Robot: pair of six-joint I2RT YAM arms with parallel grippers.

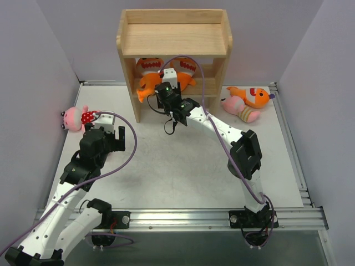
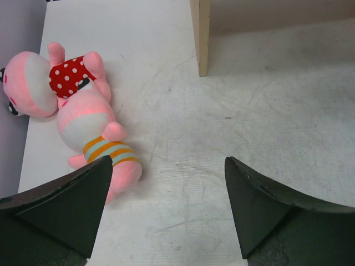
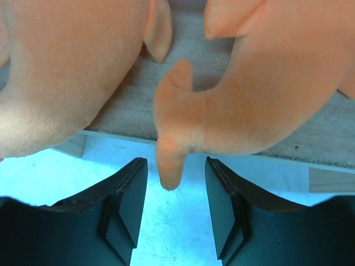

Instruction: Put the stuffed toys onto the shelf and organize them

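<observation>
White tabletop (image 1: 183,166). Right gripper (image 3: 176,166) part-open astride tail of orange plush fish (image 3: 260,111) on light-wood shelf (image 1: 126,77): release step, likely. Left gripper (image 2: 169,183) wide, empty. Next: withdraw straight.

The light wooden shelf (image 1: 173,39) stood upright at the table's far edge. Under its rimmed top, one orange fish (image 1: 148,75) and a second fish (image 1: 186,67) lay side by side, tails overhanging the front. To the right, a third fish (image 1: 254,95) touched a striped pink doll (image 1: 239,107). To the left, the polka-dot doll (image 2: 61,77) lay against another striped doll (image 2: 97,133).
</observation>
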